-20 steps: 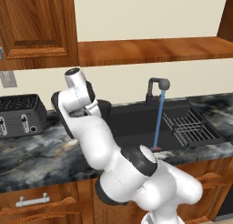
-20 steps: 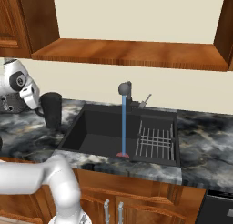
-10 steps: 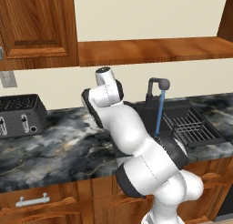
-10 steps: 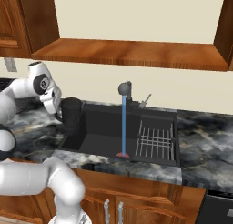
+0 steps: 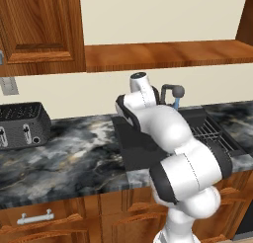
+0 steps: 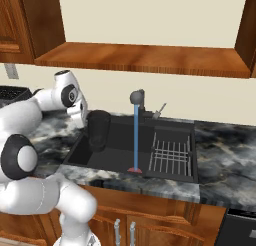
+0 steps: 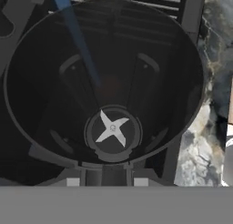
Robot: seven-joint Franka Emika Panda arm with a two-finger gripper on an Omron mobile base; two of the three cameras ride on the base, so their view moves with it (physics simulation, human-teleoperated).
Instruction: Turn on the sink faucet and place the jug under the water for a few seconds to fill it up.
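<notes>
My gripper (image 6: 87, 119) is shut on the handle of the jug (image 6: 98, 130), a matte-black cylinder hanging upright over the left part of the sink (image 6: 116, 161). The hand view looks down into the jug (image 7: 109, 82), with a small cross-shaped blade at its bottom and my gripper (image 7: 107, 175) clamped on its handle. The sink faucet (image 6: 137, 97) stands behind the basin, and the water (image 6: 135, 140) falls from it in a thin blue stream. The jug hangs left of the stream, apart from it. The faucet head (image 5: 178, 92) peeks past my arm in the left base view.
A wire rack (image 6: 172, 152) fills the right side of the basin. A black toaster (image 5: 22, 124) sits on the marble counter (image 5: 74, 158) at the far left. Wooden cabinets and a shelf (image 6: 145, 57) hang above the sink.
My arm has swung right with the jug, from the counter near the toaster to above the sink's left side. The water keeps running.
</notes>
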